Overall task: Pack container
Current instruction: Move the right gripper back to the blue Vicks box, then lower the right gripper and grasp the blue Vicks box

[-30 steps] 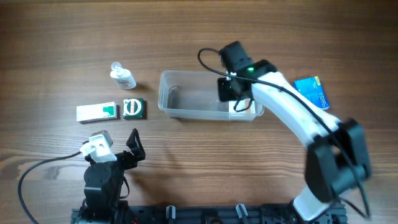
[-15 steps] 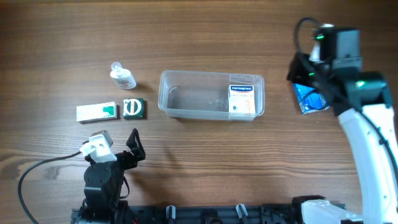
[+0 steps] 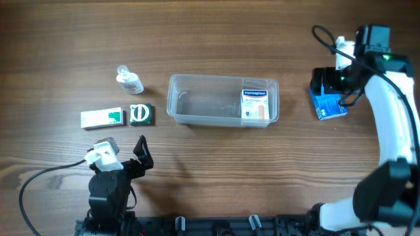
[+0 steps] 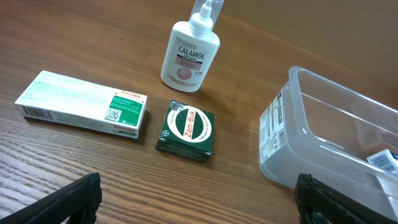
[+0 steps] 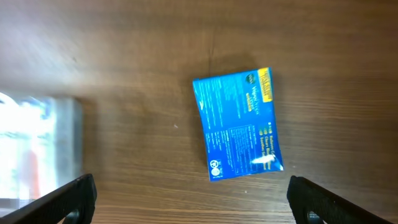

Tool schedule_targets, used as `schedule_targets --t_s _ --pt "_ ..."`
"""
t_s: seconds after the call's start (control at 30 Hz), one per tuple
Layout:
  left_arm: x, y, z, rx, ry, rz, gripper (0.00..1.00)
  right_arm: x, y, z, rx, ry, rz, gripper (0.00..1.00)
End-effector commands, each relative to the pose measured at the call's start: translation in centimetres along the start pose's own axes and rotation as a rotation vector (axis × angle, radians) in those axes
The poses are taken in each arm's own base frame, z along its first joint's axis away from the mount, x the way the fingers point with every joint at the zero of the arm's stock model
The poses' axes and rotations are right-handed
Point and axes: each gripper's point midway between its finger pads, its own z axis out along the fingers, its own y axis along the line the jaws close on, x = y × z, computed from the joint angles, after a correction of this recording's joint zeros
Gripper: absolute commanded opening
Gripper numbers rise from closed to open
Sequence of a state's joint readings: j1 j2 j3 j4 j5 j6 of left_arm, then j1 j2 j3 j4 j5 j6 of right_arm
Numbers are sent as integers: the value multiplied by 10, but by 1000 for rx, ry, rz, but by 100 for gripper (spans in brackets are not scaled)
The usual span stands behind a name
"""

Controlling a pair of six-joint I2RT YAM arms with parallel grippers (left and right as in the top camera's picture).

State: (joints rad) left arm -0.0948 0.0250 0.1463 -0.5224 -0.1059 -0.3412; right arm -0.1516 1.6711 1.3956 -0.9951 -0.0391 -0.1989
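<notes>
While the right pincer (image 5: 189,204) hangs wide open over a blue box (image 5: 237,123), the clear tub (image 3: 216,77) sits off to its left, one white box (image 3: 255,105) inside. Only the camera on the left pincer (image 4: 199,205), also wide open, shows that the bottle (image 4: 189,56) ahead of it says CALAMOL.

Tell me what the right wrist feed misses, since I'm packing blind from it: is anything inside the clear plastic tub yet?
Observer: Yes, one white box with a blue label lies at the right end of the clear plastic tub.
Operator: What else is unpacked besides this flat blue box?
Observer: Left of the tub sit a white Calamol bottle, a white-and-green carton and a dark green square box.
Operator: Is the left gripper holding one?
Observer: No, it is open and empty.
</notes>
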Motion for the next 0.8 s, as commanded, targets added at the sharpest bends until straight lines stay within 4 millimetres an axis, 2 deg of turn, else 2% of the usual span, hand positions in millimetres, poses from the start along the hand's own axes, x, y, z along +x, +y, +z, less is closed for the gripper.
schedule_targets --t_s 0.0,0.17,0.33,0.63,0.77 --pt "-1 0 0 4 -9 16 100 17 -15 37 68 130 -65 100" --pt "-1 0 0 4 -9 16 100 29 -18 67 74 222 -84 99" --pt "-1 0 0 4 -9 16 100 40 -35 84 168 293 -51 100" --pt "-1 0 0 4 -9 16 100 39 -31 107 138 299 -41 100" --pt "-1 0 0 4 -8 16 100 43 -31 118 135 310 40 100"
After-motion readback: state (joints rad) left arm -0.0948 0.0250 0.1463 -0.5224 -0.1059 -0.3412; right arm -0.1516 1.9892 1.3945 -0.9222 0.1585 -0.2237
